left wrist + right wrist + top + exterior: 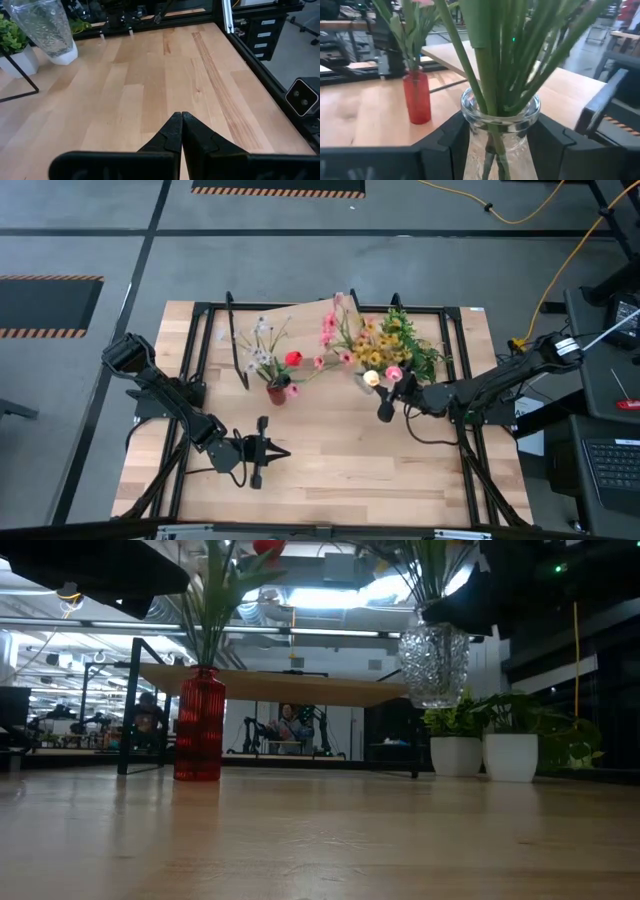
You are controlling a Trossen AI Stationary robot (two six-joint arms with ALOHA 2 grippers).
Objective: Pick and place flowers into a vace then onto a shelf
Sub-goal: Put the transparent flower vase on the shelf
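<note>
Gripping the glass vase [500, 127] between my right fingers [445, 142], I hold it lifted clear of the table [330, 455]; the low view shows its base hanging in the air in front of the shelf [290, 687] edge. My right gripper [388, 402] sits near the table's middle, right of centre, and its two fingers press against the vase's sides just below the rim. Green stems of the flowers [385, 345] rise thick out of the neck, and from above their yellow, pink and cream heads spread over the right half of the shelf.

A red vase [277, 392] stands on the table to the left of mine, well apart from it, just in front of the shelf's near edge, with its own few stems [407, 30] and a red head above. Between the two vases the wood lies open.

My left gripper [262, 450] rests low over the front left part of the table, its fingers [172, 132] pressed together with nothing between them. Ahead of it a broad bare stretch of board runs to the right edge, where a black frame rail [260, 60] borders the table. Two white pots [485, 755] with green plants stand at the far right, beyond the shelf's thin black legs.
</note>
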